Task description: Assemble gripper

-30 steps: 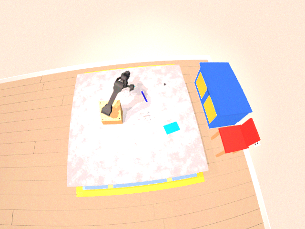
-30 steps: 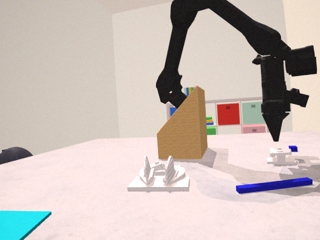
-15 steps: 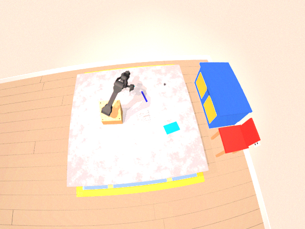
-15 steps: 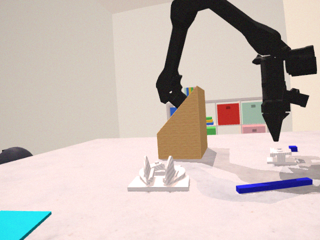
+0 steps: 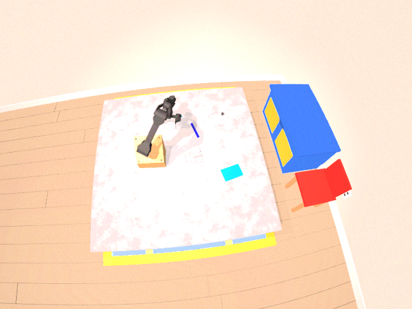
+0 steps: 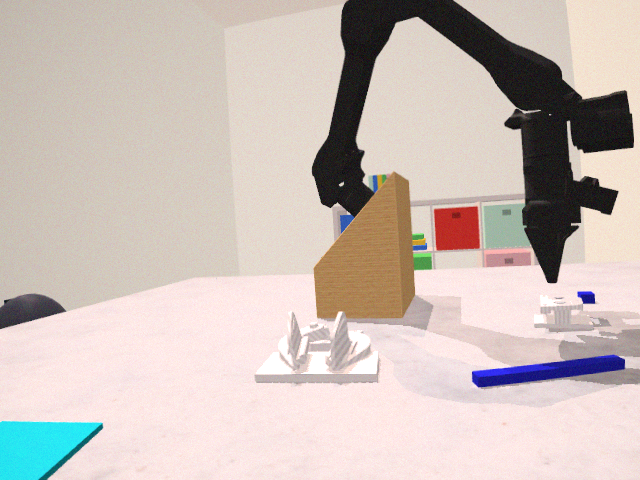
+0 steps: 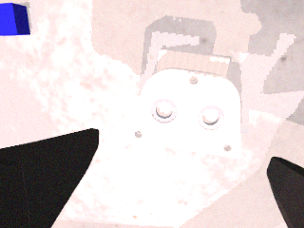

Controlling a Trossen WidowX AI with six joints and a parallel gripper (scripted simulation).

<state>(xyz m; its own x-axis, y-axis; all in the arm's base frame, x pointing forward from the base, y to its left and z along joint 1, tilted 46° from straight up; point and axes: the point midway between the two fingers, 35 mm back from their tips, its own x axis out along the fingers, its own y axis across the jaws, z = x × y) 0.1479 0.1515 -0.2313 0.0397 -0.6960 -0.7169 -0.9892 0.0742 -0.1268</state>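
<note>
i hang pointing down, gripper released, fingers spread wide with nothing between them. block used as landmark: the wooden block that carries my arm. overhead, a pale rounded plate lies up and right of the block, below my tips, apart from them; two round studs show on it, with three small dark spots around them. cannot tell whether this is the housing plate. a white assembly sits right of the block on a flat square slab, two pointed pieces upright; meshing of teeth unclear. a dark blue bar lies up and right of the block; a cyan sheet rests farther right and lower, well apart from the block.
</note>
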